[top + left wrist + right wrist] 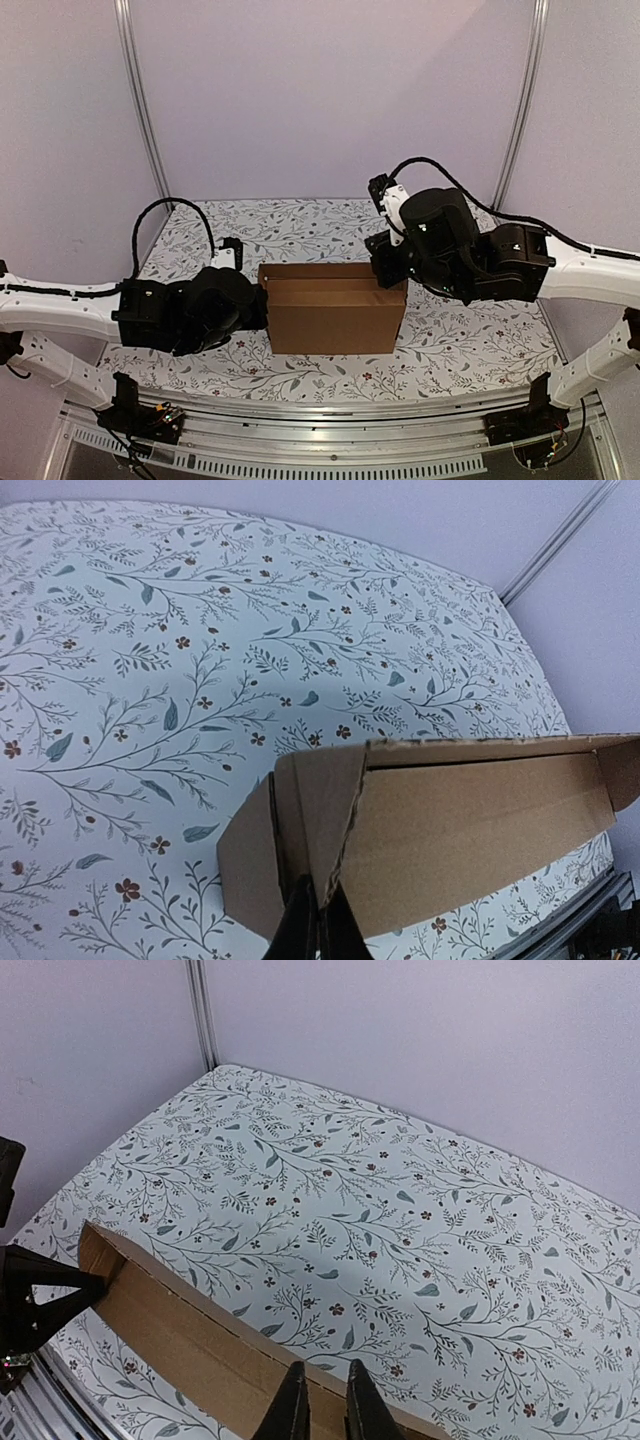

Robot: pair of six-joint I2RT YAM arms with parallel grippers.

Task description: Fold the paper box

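Observation:
The paper box (332, 308) stands as a plain brown cardboard block in the middle of the floral table, its long front wall facing the arms. My left gripper (262, 300) is at the box's left end. In the left wrist view, that gripper (322, 920) is shut on a raw cardboard edge where the end flap (250, 850) meets the long wall (470, 830). My right gripper (390, 275) is at the right rear corner. Its fingers (293, 1405) stand a narrow gap apart above the box's rim (200, 1330), with nothing between them.
The floral cloth (450, 330) covers the table up to a metal rail (330, 440) at the near edge. Two aluminium posts (145, 110) (520, 100) rise at the back corners against pale walls. Black cables (170, 215) loop over both arms.

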